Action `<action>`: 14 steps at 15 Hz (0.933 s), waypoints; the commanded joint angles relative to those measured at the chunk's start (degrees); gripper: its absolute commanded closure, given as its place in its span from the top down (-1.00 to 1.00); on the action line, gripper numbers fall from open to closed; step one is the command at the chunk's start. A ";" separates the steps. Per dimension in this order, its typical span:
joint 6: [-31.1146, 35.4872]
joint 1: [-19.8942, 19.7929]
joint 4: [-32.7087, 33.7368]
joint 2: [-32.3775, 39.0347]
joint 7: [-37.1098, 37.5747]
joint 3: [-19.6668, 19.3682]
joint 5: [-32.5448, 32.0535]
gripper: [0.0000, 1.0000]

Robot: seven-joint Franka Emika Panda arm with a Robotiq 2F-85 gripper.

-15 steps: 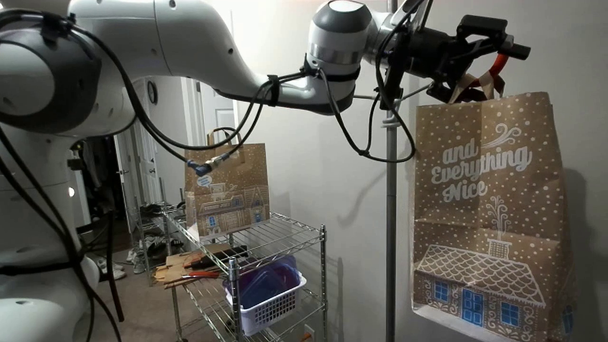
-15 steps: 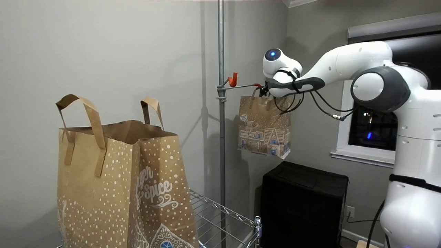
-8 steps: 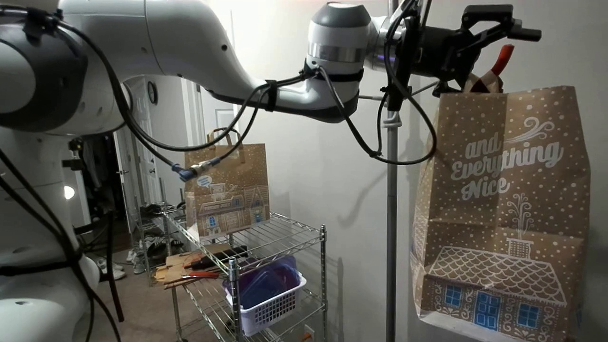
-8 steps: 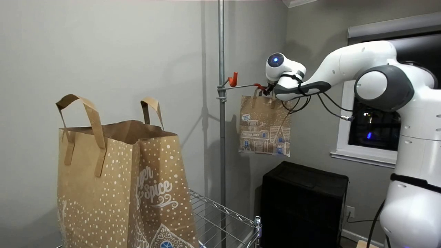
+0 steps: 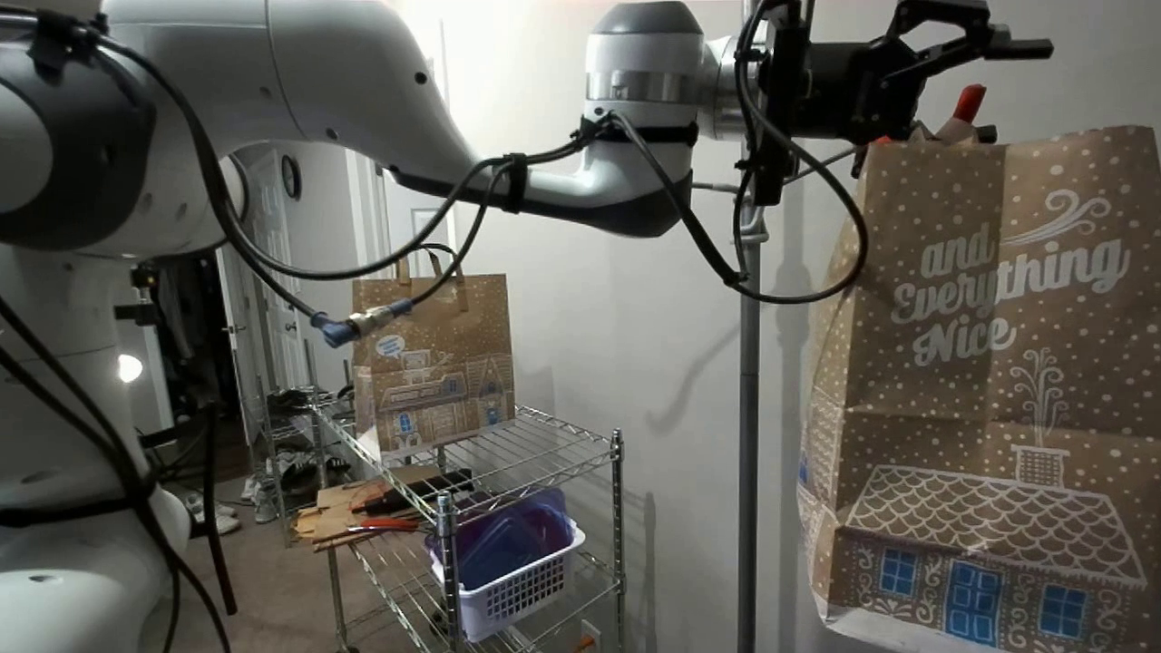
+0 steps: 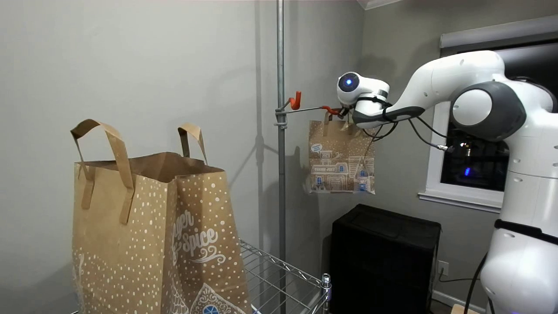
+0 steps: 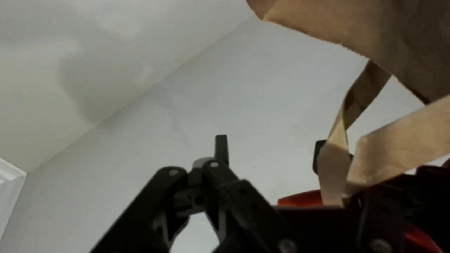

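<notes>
Your tool [image 5: 1009,91] has its jaws spread, paper handles [image 7: 400,147] crossing the lower finger [image 7: 317,154]; can't tell whether they loop it or only the red hook [image 5: 970,104]. Back out and a snagged handle could tear; close, you might pinch hook with paper. "Everything Nice" shopping bag [image 5: 989,390] hangs just below; jostled, it could slip. Farther off, steel pole [image 6: 280,209]: knocking the hook could shake it.

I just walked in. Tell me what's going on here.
A white robot arm is handling a brown paper bag printed "and Everything Nice". The bag hangs in the air, its handles close by a red hook and the gripper, whose jaws stand apart. I can't tell whether hook or gripper carries the weight. The hook sits on a rod off a metal pole. A second paper bag stands on a wire rack.
</notes>
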 commanded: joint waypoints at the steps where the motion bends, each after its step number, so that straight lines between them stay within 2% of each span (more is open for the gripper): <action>1: 2.03 -0.41 -2.36 -2.33 2.16 -0.45 -3.13 -0.32; 5: 2.18 -0.50 -1.77 -2.43 3.82 -0.56 -4.84 -0.84; 7: 1.94 -0.52 -1.37 -2.62 5.35 -0.58 -5.64 -0.90; 9: 1.72 -0.49 -1.17 -3.17 5.18 -0.59 -3.49 -0.96; 14: 0.50 -0.47 -0.09 -3.99 7.84 -0.57 -3.17 -0.86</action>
